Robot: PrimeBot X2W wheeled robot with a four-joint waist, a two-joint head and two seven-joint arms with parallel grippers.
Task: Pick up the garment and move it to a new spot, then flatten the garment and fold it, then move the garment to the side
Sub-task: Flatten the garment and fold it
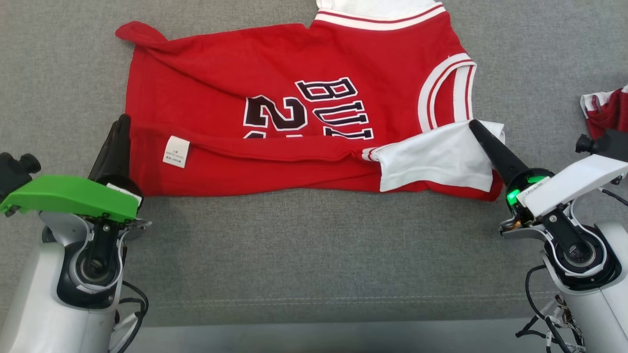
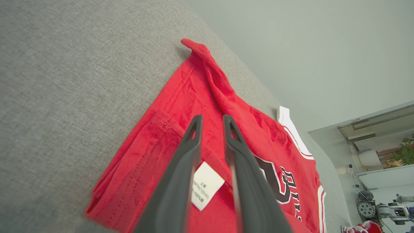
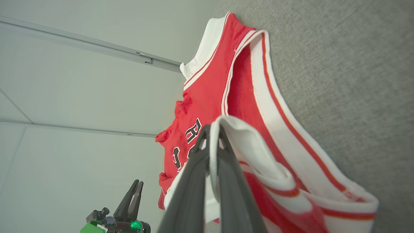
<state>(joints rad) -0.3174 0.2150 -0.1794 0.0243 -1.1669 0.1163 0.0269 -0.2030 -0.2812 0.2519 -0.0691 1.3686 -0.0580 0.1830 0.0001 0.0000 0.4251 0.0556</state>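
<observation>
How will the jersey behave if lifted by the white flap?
Probably floppy: the jersey wrinkles and its white flap curls limply around the right pincer. Likely light: thin fabric. Lifted from one corner, its fold would likely sag.

— What lies under you?
— A grey woven surface (image 1: 314,245), with a stitched seam (image 1: 343,298) near its front edge.
— And beyond?
— I see a pale wall (image 2: 307,48), a metal rail (image 3: 97,43) across it, a leafy plant (image 2: 406,150) far off.
</observation>
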